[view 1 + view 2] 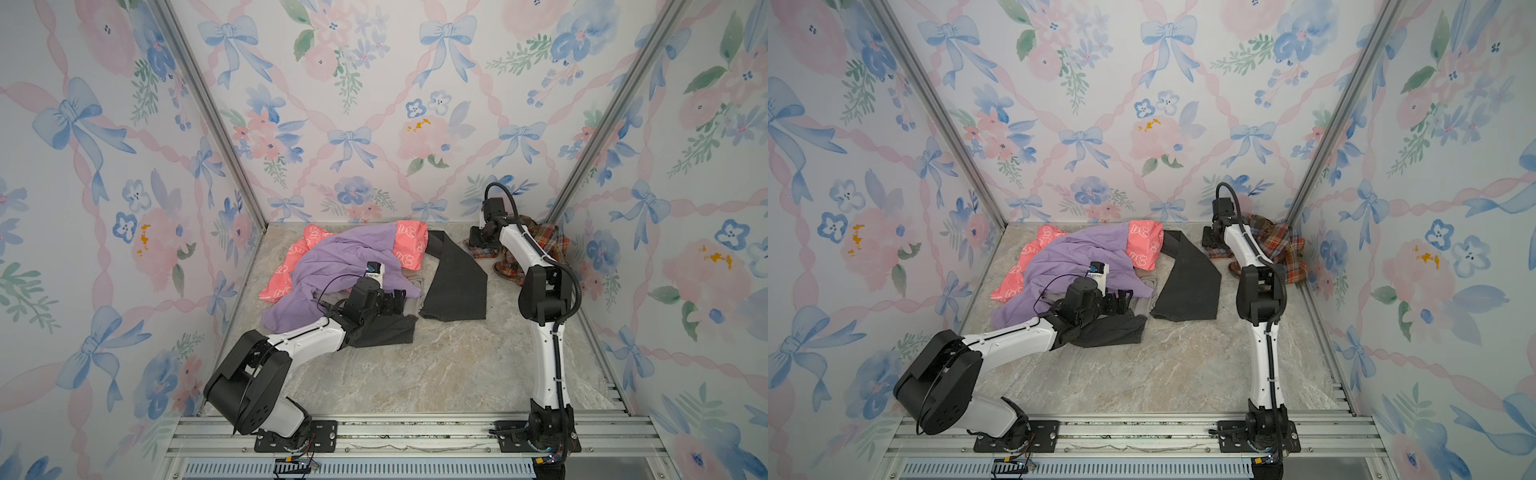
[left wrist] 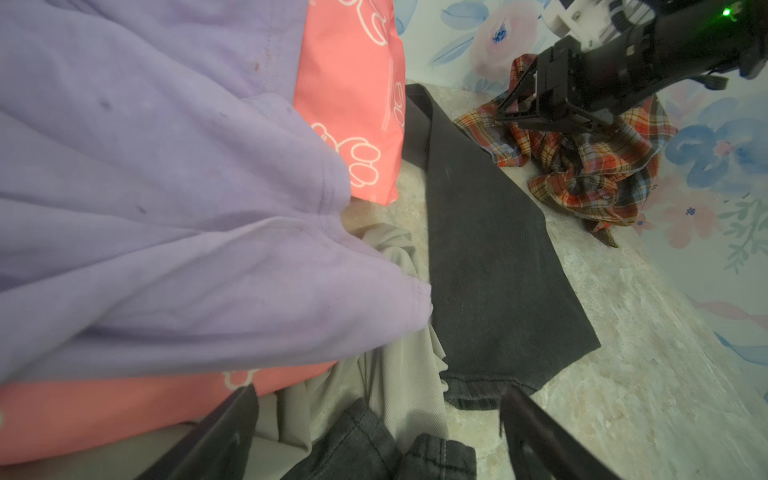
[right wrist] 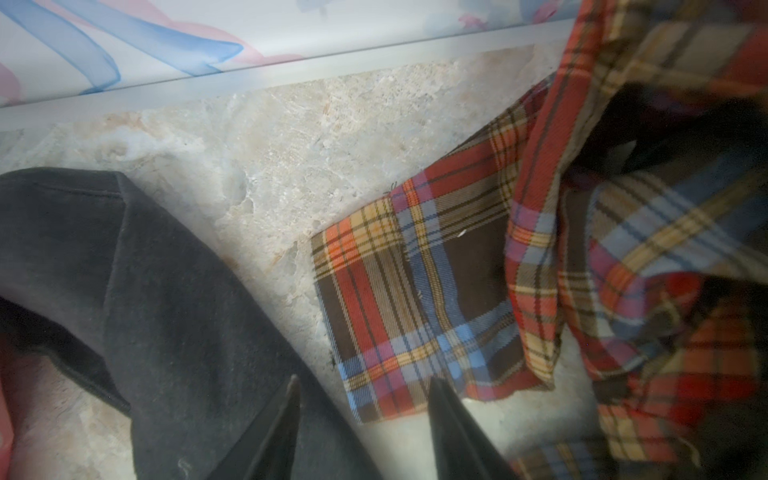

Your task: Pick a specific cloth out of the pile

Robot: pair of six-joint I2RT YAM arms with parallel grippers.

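Locate the cloth crumpled in the far right corner, just clear of the pile. Expect light, limp, thin fabric; pinch its flat corner by the right gripper, half-apart, empty. Note left gripper wide, empty, at pile

shirt part-hidden by R arm, beige garment half-buried

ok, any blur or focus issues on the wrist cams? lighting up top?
Right wrist view: plaid shirt crisp mid-frame, smeared toward the edge; right gripper fingers soft. Left wrist view: lilac garment sharp, left gripper fingers blurred. Both top views: even light, faint shadows on the table.
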